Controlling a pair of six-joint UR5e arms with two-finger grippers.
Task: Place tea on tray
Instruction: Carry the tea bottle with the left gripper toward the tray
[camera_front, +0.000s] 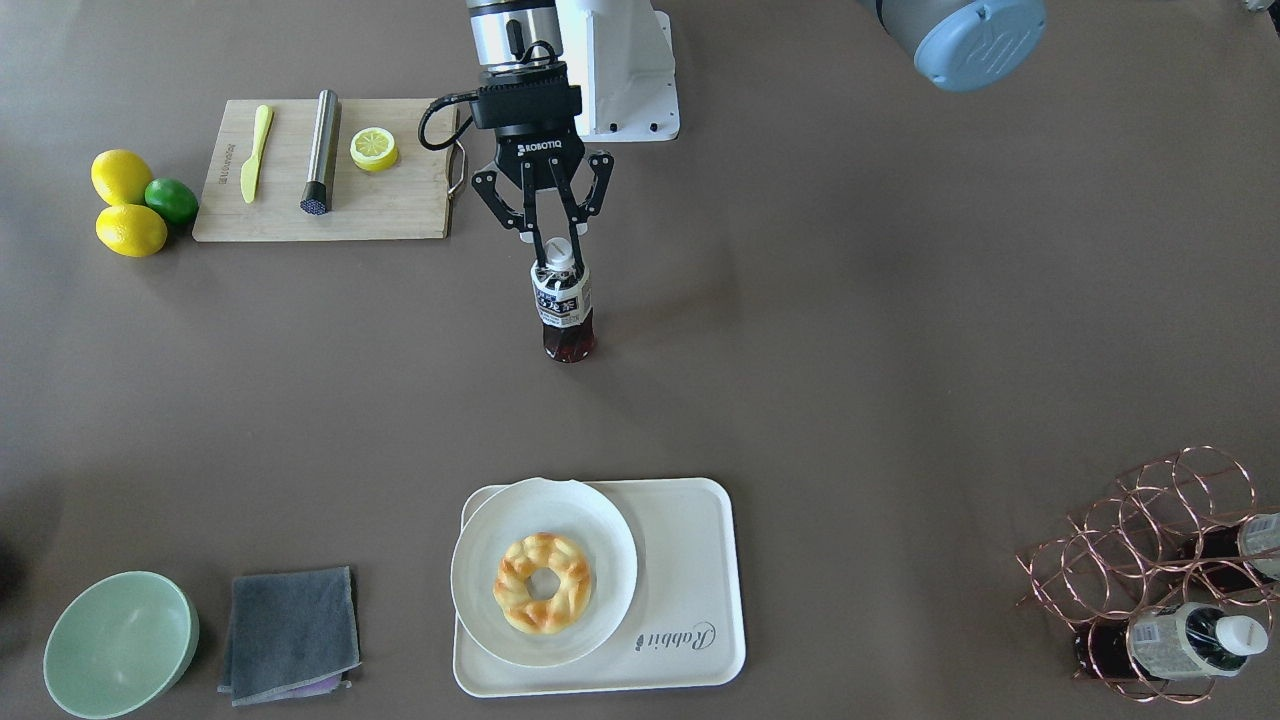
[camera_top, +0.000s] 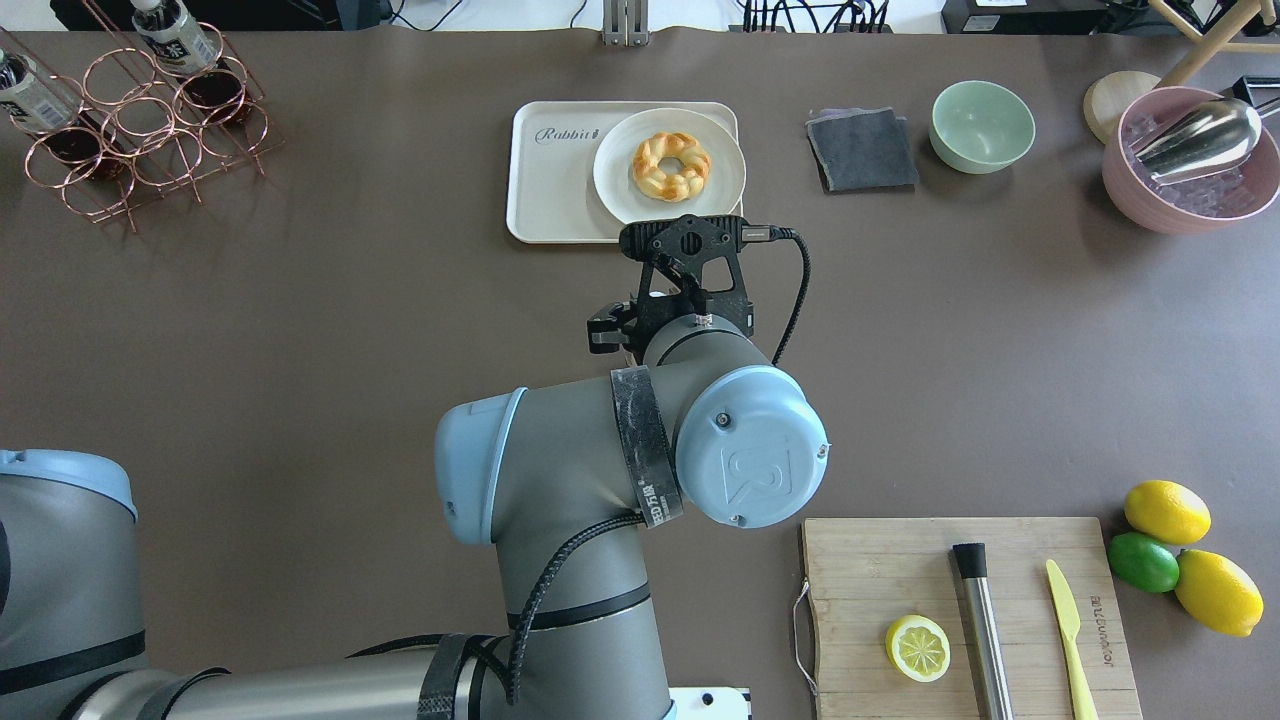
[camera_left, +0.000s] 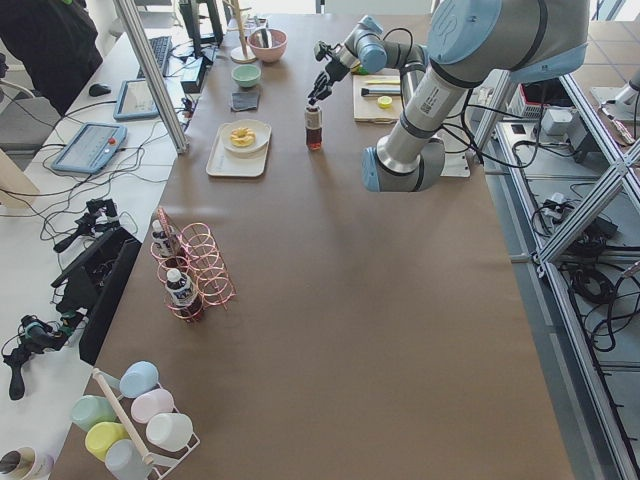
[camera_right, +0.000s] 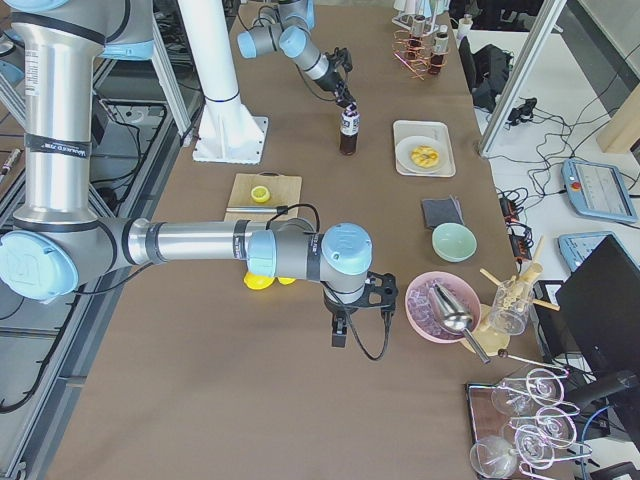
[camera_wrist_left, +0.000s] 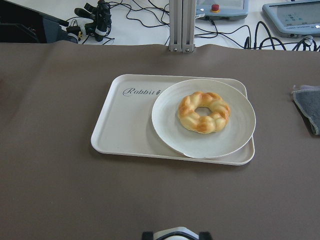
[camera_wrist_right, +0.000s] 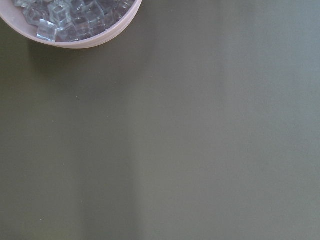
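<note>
The tea (camera_front: 563, 305), a small clear bottle of reddish-brown liquid with a white cap and label, stands upright mid-table; I cannot tell whether it touches the table. My left gripper (camera_front: 555, 243) comes down from above, shut on its cap and neck. The cap shows at the bottom edge of the left wrist view (camera_wrist_left: 176, 233). The wrist hides the tea in the overhead view. The cream tray (camera_front: 690, 560) lies beyond it, also in the left wrist view (camera_wrist_left: 125, 125), with its lettered side bare. My right gripper (camera_right: 388, 297) hovers beside a pink bowl; I cannot tell if it is open.
A white plate (camera_front: 600, 540) with a braided pastry ring (camera_front: 543, 582) fills half of the tray. A wooden cutting board (camera_front: 400, 200), lemons and a lime (camera_front: 177, 204), a green bowl (camera_front: 120, 645), a grey cloth (camera_front: 290, 632), a copper bottle rack (camera_front: 1160, 570) and a pink ice bowl (camera_top: 1180, 160) ring the table.
</note>
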